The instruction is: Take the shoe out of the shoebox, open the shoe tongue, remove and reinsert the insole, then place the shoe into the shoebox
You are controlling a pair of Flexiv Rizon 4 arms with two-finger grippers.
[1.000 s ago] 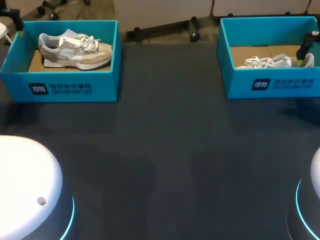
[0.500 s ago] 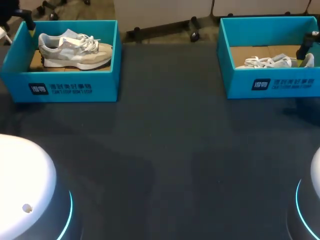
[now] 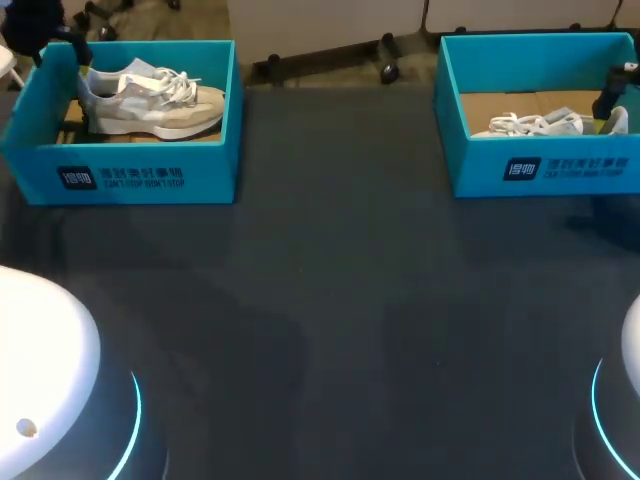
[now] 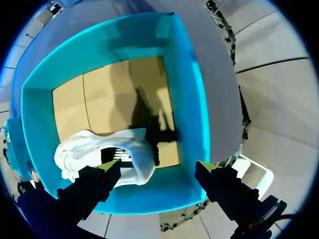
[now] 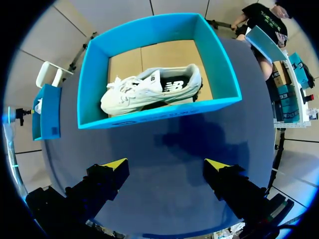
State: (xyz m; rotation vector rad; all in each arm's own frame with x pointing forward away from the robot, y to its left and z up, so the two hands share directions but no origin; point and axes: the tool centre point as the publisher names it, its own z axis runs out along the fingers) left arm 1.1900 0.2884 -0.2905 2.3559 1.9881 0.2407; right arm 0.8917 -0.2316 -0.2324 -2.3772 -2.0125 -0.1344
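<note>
Left arm base (image 3: 40, 380): white dome at the near left corner; since a second ago it has turned and sunk lower at that corner.
Right arm base (image 3: 628, 400): near right edge, unchanged.
Worktop (image 3: 340, 300): dark cloth running from the bases out to both boxes.
Right tool (image 5: 167, 164): fingers wide apart, holding nothing, over bare worktop on the near side of the right shoebox (image 3: 540, 170); same place as in the earlier frames.
White shoe (image 5: 149, 89): upright on its sole inside the right shoebox, well ahead of the right tool, not moved.
Left shoebox (image 3: 150, 175): teal, far left, open top, where it was.
Beige shoe (image 3: 150, 100): upright on its sole inside the left shoebox, toe to the right, heel to the left, not moved.
Left tool (image 4: 159, 167): fingers apart, gripping nothing; one yellow tip over the shoe's heel end, the other outside the box's wall. Whether the tip touches the shoe, I cannot tell.
Change: over the last second the left tool has come in from beyond the box's far left corner to just inside its left wall.
</note>
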